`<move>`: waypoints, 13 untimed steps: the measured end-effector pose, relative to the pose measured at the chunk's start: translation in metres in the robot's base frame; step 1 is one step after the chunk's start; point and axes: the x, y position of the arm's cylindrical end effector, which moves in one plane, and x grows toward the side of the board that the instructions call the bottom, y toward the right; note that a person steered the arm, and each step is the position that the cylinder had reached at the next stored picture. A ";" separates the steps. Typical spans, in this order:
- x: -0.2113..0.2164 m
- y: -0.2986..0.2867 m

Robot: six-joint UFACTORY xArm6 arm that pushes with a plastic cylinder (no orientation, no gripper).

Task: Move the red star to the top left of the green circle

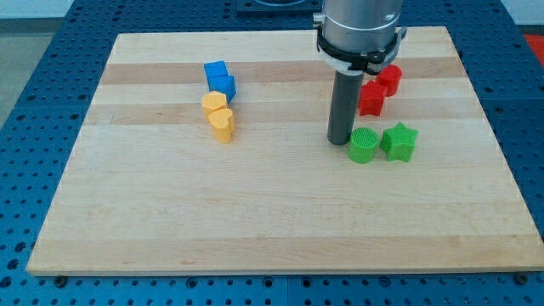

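The red star (371,98) lies on the wooden board (255,221) at the view's upper right, just above the green circle (363,145). A second red block (390,78), rounded in shape, touches the red star at its upper right. My tip (340,141) rests on the board just left of the green circle, nearly touching it, and below-left of the red star. A green star (399,141) sits against the green circle's right side.
Two blue blocks (219,78) and two yellow blocks (218,115) form a close column left of the board's middle. The lower yellow block looks heart-shaped. The board's edges lie on a blue perforated table.
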 end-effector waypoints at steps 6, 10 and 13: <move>-0.044 0.150; -0.094 0.108; -0.045 -0.017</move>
